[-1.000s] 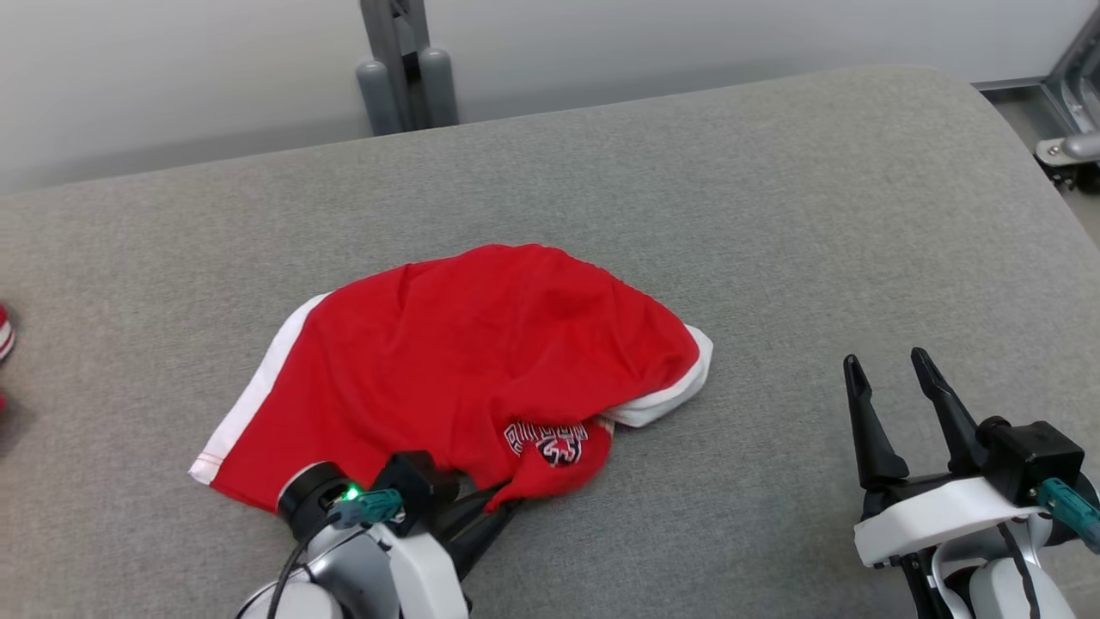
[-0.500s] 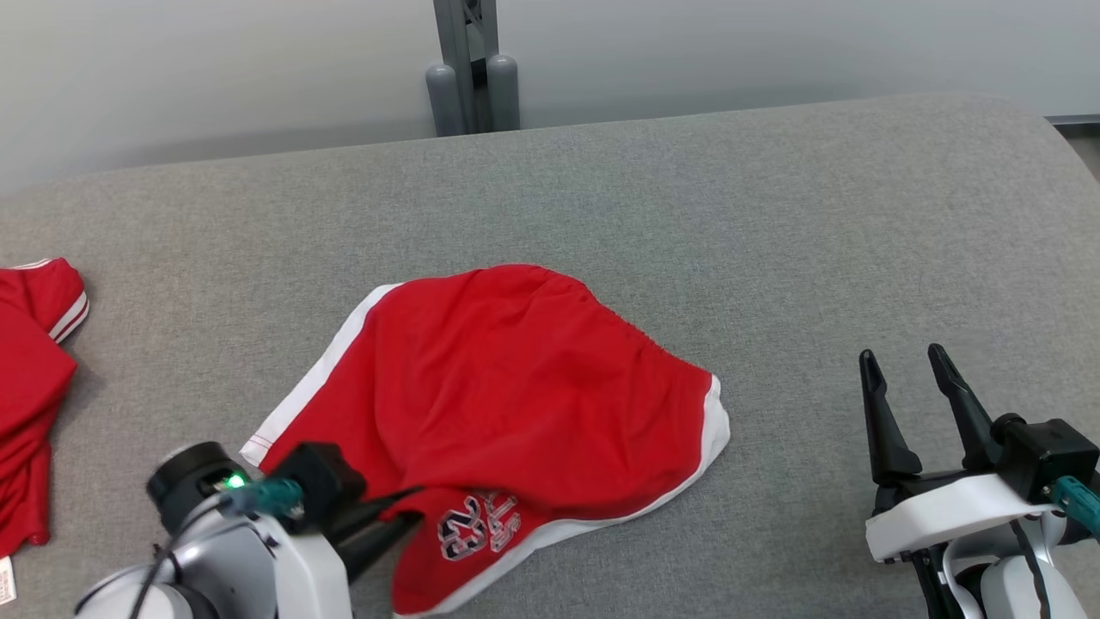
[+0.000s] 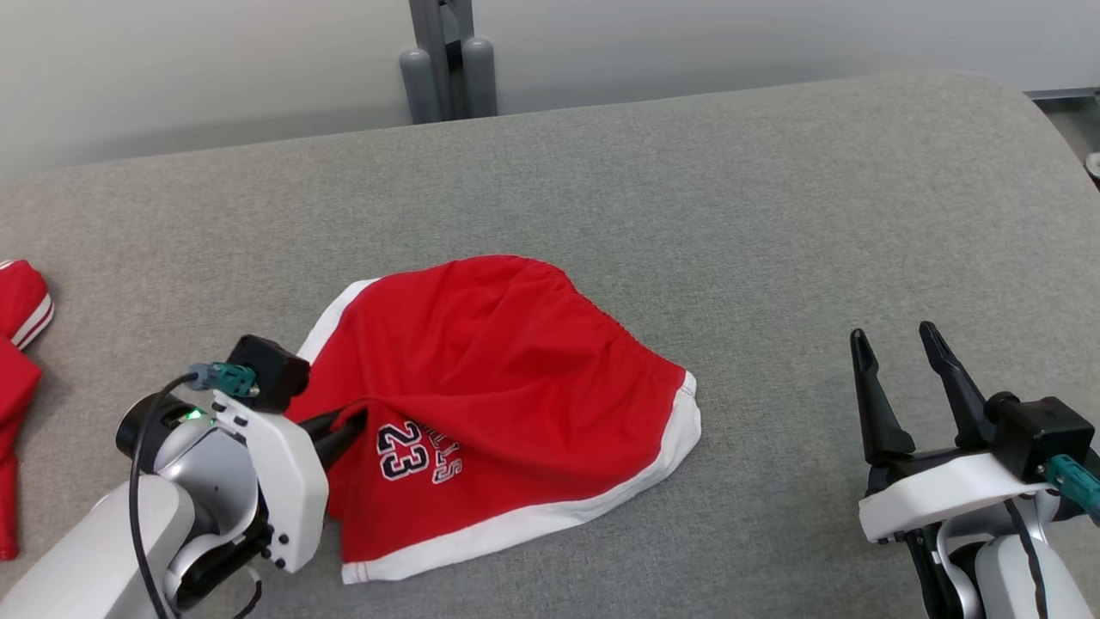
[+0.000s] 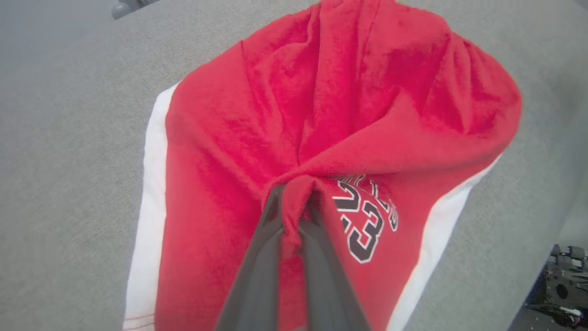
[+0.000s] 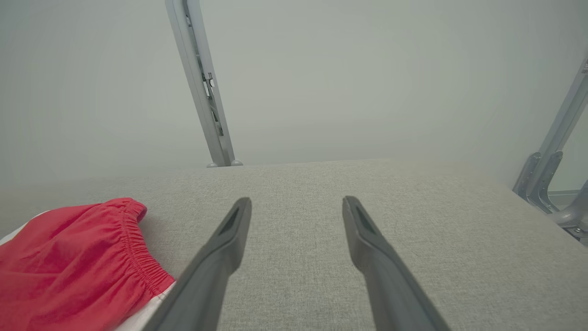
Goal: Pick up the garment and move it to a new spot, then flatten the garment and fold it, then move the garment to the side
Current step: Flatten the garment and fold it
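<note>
The garment [image 3: 507,378] is a pair of red shorts with white side stripes and a "23" print, lying rumpled on the grey cushioned surface [image 3: 773,223]. My left gripper [image 3: 354,421] is shut on a pinched fold of the garment at its left side; the left wrist view shows the red cloth [image 4: 321,115] bunched between the fingertips of my left gripper [image 4: 294,195]. My right gripper [image 3: 898,344] stands open and empty well to the right of the shorts. In the right wrist view my right gripper [image 5: 296,202] hovers over bare fabric, with the garment's elastic waistband [image 5: 82,257] at the lower left.
A second red piece of clothing with white trim [image 3: 19,361] lies at the far left edge. A grey metal post [image 3: 443,52] stands behind the surface, and a metal frame [image 5: 556,161] stands off its right end.
The left gripper has dragged its pinched fold up and left, turning the "23" print face up and spreading the lower white hem. The camera view shifted. The right gripper kept its pose.
</note>
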